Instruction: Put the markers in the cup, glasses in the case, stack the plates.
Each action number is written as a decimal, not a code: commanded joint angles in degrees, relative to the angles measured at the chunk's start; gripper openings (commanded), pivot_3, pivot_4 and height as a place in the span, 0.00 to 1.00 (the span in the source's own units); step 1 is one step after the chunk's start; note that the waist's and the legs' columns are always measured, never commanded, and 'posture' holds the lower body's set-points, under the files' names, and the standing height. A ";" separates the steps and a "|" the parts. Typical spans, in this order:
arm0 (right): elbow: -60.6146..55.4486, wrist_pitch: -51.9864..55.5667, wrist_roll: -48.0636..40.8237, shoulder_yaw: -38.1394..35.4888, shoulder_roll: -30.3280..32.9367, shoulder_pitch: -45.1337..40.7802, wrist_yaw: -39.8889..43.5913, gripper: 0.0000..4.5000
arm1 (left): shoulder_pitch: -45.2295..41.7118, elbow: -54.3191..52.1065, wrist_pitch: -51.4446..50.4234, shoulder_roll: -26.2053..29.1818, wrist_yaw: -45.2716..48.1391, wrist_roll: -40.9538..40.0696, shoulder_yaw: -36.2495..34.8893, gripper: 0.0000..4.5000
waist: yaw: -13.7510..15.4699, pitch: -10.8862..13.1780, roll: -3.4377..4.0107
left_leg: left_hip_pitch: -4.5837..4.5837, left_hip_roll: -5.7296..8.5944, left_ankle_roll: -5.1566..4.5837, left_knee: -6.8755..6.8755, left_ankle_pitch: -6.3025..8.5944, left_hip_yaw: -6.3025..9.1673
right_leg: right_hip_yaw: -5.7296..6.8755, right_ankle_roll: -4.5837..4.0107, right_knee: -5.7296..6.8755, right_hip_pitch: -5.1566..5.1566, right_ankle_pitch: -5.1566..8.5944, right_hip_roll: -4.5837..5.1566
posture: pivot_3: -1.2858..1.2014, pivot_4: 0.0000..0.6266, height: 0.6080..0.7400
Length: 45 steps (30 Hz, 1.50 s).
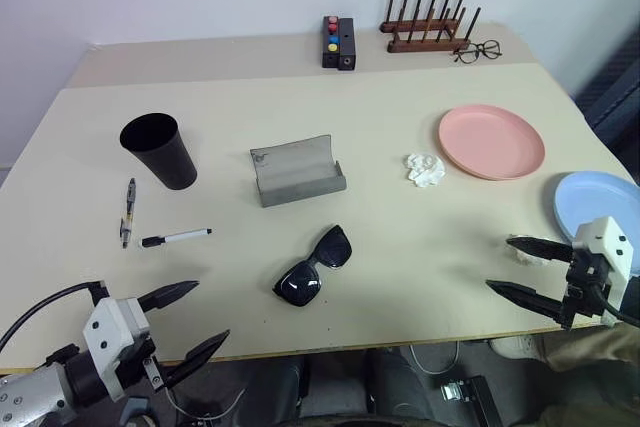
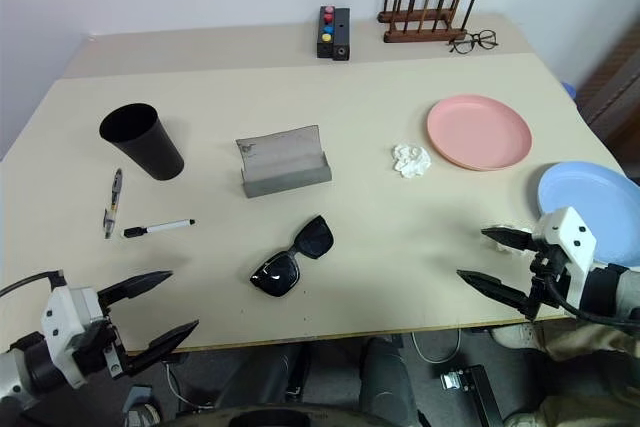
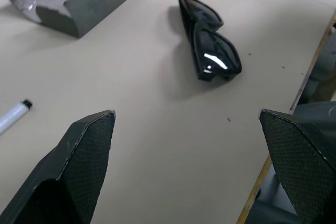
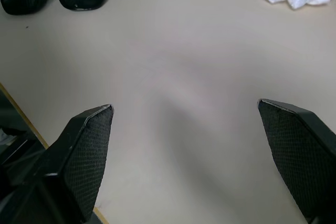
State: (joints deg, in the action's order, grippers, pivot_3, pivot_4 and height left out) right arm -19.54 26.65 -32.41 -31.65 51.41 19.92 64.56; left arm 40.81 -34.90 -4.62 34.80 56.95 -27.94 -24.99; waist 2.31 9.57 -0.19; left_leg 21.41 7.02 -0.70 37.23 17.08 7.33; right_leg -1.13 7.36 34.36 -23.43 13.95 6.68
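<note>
The black cup (image 1: pixel 160 150) stands upright at the table's left. Just in front of it lie both markers, the dark grey one (image 1: pixel 128 211) and the white one (image 1: pixel 176 238). The grey case (image 1: pixel 296 170) sits open at the centre, with the black glasses (image 1: pixel 313 265) lying folded in front of it. The pink plate (image 1: pixel 491 141) and the blue plate (image 1: pixel 598 205) rest apart on the right. My left gripper (image 1: pixel 190 319) hovers open over the near left edge, empty. My right gripper (image 1: pixel 520 267) hangs open by the near right edge, beside the blue plate, empty.
A crumpled white tissue (image 1: pixel 425 169) lies left of the pink plate. At the back stand a black box with coloured buttons (image 1: pixel 338 42), a wooden peg rack (image 1: pixel 428 26) and thin wire-rimmed eyeglasses (image 1: pixel 478 51). The table's front edge (image 1: pixel 400 343) runs just under both grippers.
</note>
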 commanded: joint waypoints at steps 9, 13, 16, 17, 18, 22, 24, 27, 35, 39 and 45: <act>-1.72 -1.17 -0.97 0.31 -2.20 -0.48 -0.70 0.99 | -2.00 -3.60 -3.11 1.11 -2.86 -0.49 1.38 1.00 | 0.04 0.00 -0.01 | 0.00 0.00 -0.10 0.02 -0.02 0.00 | 0.00 0.01 -0.01 0.01 0.00 0.00 | 0.52 0.24 1.00; -0.24 -1.82 -0.91 0.18 -2.10 -1.50 -0.70 0.99 | -3.93 -4.16 -4.77 1.60 -4.28 -0.45 2.34 1.00 | 0.00 -0.01 0.03 | 0.00 0.00 -0.10 0.01 -0.02 0.00 | 0.00 0.01 -0.01 0.00 -0.01 -0.01 | 0.52 0.24 1.00; 1.19 -2.71 -0.44 1.02 -2.26 -2.05 -0.31 0.99 | -5.06 -3.32 -4.71 1.37 -5.04 0.30 2.62 1.00 | -0.03 -0.02 0.03 | -0.01 0.00 -0.10 0.01 -0.02 -0.01 | 0.00 0.02 -0.01 0.00 -0.01 -0.03 | 0.52 0.24 1.00; 2.20 -3.58 0.13 1.57 -2.32 -2.14 0.14 0.99 | -5.55 -2.64 -4.45 1.22 -5.32 0.54 2.56 1.00 | -0.01 -0.01 0.03 | -0.01 0.00 -0.10 0.01 -0.02 -0.01 | 0.00 0.02 -0.01 0.00 -0.01 -0.02 | 0.52 0.24 1.00; 3.23 -4.47 0.65 2.14 -2.35 -2.34 0.57 0.99 | -6.00 -1.95 -4.13 1.05 -5.54 0.74 2.53 1.00 | -0.02 -0.02 0.03 | -0.01 0.00 -0.10 0.01 -0.02 0.00 | 0.00 0.02 -0.01 0.00 -0.01 -0.02 | 0.52 0.24 1.00; 7.63 -7.45 1.68 4.28 -1.56 -5.06 2.64 0.99 | -6.80 -0.48 -3.48 1.19 -5.09 0.79 1.82 1.00 | -0.02 -0.02 0.05 | -0.02 0.00 -0.10 0.02 -0.03 -0.01 | 0.00 0.02 0.00 0.00 -0.02 -0.03 | 0.52 0.24 1.00; 10.11 -9.54 2.60 5.73 -1.34 -7.25 3.64 0.99 | -6.58 0.20 -2.67 1.37 -4.42 1.03 1.15 1.00 | -0.16 -0.03 0.07 | -0.03 0.01 -0.10 0.02 -0.03 -0.02 | -0.01 0.02 0.01 0.01 -0.02 -0.03 | 0.52 0.24 1.00; 12.21 -12.50 3.79 7.35 -1.78 -9.20 4.60 0.99 | -5.99 0.04 -1.76 0.62 -4.75 1.48 1.34 1.00 | -0.09 -0.03 0.08 | -0.04 0.00 -0.10 0.00 -0.03 -0.03 | -0.01 0.02 0.00 0.00 -0.02 -0.04 | 0.52 0.24 1.00; 8.86 -12.35 0.53 10.67 -0.75 -13.87 8.69 0.99 | -8.26 -2.17 -5.05 1.53 -7.25 -0.38 1.02 1.00 | -0.05 -0.03 0.08 | -0.04 0.00 -0.10 0.03 -0.03 -0.03 | -0.02 0.02 0.03 0.00 -0.03 -0.03 | 0.52 0.24 1.00; 9.18 -11.86 0.30 16.26 -0.51 -20.61 11.82 0.99 | -12.67 0.52 -7.58 5.32 -6.26 -1.48 -0.76 1.00 | -0.11 -0.03 0.11 | -0.05 0.00 -0.09 0.05 -0.04 -0.02 | -0.02 0.03 0.09 -0.01 -0.03 -0.06 | 0.52 0.24 1.00; 12.90 -13.59 2.18 26.72 -1.14 -33.14 20.10 0.99 | -24.41 6.85 -15.00 11.78 -5.73 -4.56 -0.35 1.00 | -0.13 -0.02 0.12 | -0.06 0.01 -0.01 0.04 -0.09 0.01 | -0.01 0.15 0.22 -0.09 -0.10 -0.17 | 0.52 0.24 1.00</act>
State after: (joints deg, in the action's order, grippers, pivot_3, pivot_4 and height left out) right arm -7.30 14.13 -30.44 -6.13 50.03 -11.85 82.39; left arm 17.05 -28.88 -18.62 45.51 50.56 -31.78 -24.71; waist 2.17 9.55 -0.07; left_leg 21.37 7.03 -0.70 37.27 16.99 7.34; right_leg -1.13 7.54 34.59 -23.54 13.83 6.51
